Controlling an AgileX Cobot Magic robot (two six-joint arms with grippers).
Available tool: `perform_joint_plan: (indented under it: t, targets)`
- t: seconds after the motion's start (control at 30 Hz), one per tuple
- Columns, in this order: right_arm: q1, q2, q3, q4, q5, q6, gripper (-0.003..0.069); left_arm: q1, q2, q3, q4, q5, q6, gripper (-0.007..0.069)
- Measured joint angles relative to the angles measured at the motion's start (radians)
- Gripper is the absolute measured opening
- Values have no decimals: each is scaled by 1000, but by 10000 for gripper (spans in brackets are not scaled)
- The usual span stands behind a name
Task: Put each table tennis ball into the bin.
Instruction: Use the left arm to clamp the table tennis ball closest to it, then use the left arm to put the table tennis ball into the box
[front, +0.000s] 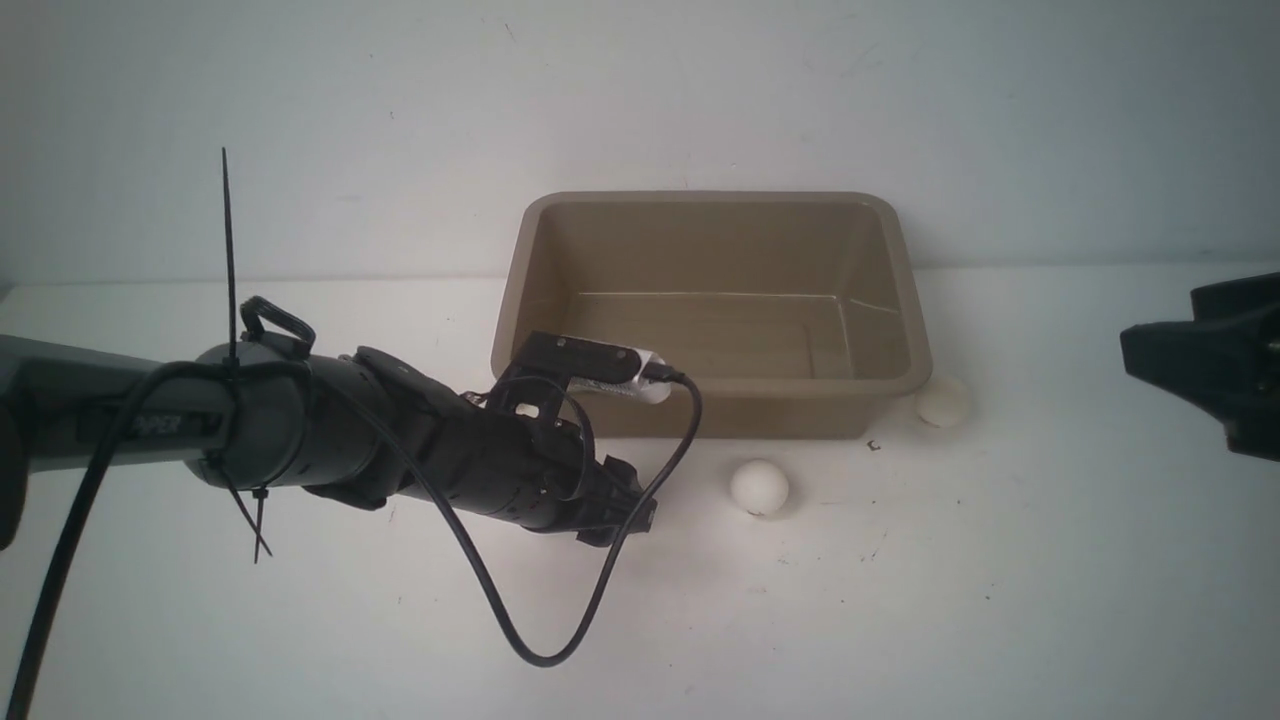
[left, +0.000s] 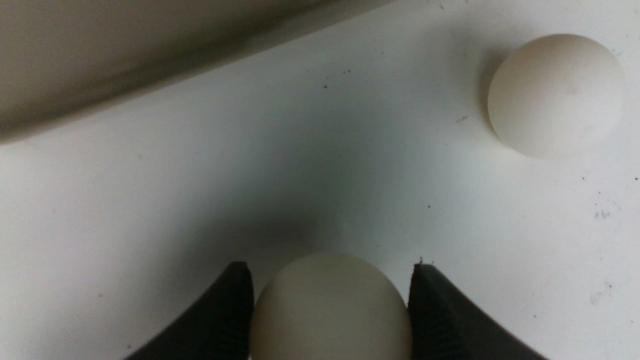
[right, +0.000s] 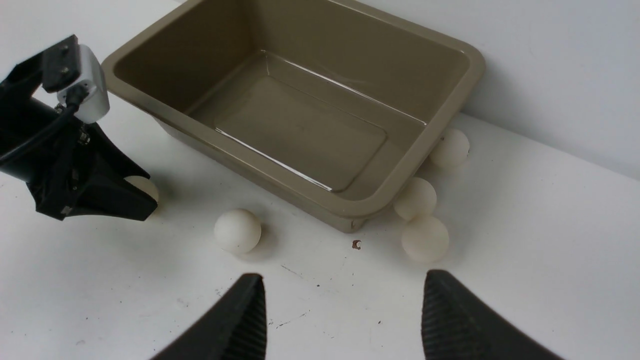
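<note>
The left fingers (left: 215, 325) are clamping onto a small matte white table tennis ball (left: 330, 310), pressing on it from both sides while it is sitting on the white bench (left: 150, 200), just in front of the near wall of the rectangular taupe plastic bin (front: 905, 330), toward that wall's left end. The step in hand, as I judge it, is the pick-up of the first ball, since the bin is showing a bare floor in the front and right wrist views. The right fingers (right: 225, 325) are standing well apart with nothing between them, hovering off to the right of the bin. Four more balls are lying on the bench. A second ball (front: 759, 487) is sitting near the front wall. A pair of balls (right: 425, 238) is resting, seemingly touching each other, at the near right corner. A far ball (right: 450, 147) is lying against the right wall. The next move is calling for a lift high enough to clear the flared rim, a short carry over the opening, then a release. The ball is smooth and round, so an off-centre squeeze is likely to let it slip out. The grey left arm (front: 120, 425) is carrying white lettering ending in "PER", its start hidden by a black cable (front: 60, 560). No print is showing on any ball.
</note>
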Motion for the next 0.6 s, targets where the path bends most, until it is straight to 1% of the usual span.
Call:
perform_joint_plan:
  t: [0.1,0.17,0.27,0.43,0.53,0.6]
  targets:
    - [0,0,0,0,0,-1,388,0,-4,0,8,3,0,352]
    - [0,0,0,0,0,-2,388,0,-19,0,35,33,-1,352]
    - [0,0,0,0,0,-4,388,0,-60,0,85,128,-25,352]
    - [0,0,0,0,0,-4,388,-1,-147,0,133,237,-54,352]
    - [0,0,0,0,0,-4,388,-1,-204,-1,128,246,-26,352]
    - [0,0,0,0,0,-4,388,-1,-230,-11,113,229,26,352]
